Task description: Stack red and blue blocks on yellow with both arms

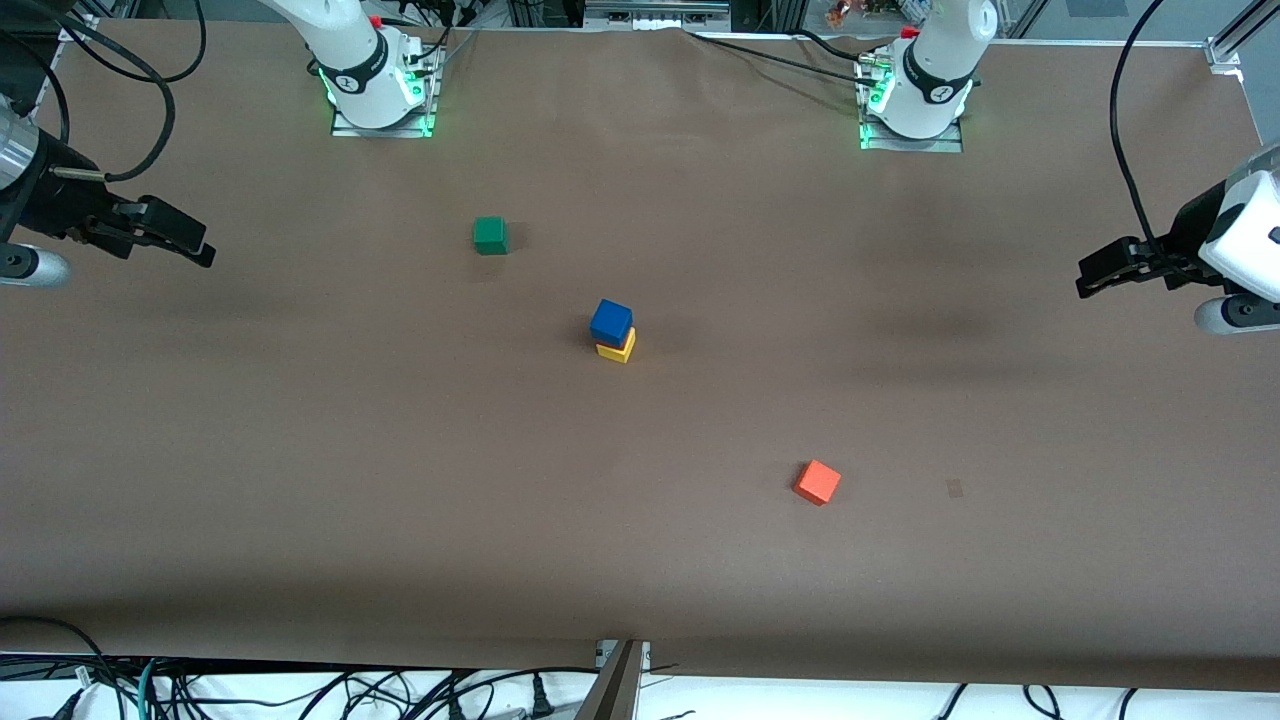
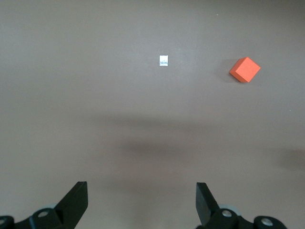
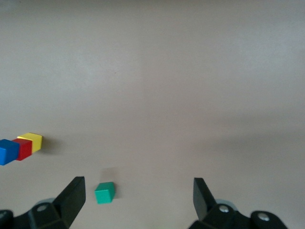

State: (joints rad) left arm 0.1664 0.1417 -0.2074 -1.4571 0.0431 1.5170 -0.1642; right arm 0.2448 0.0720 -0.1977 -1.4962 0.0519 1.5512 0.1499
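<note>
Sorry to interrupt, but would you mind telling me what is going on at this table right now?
Nothing is being held. A stack stands mid-table: the blue block on the red block on the yellow block. The left gripper hangs open at the left arm's end of the table, the right gripper open at the right arm's end. A green cube and an orange cube sit apart on the brown table.
</note>
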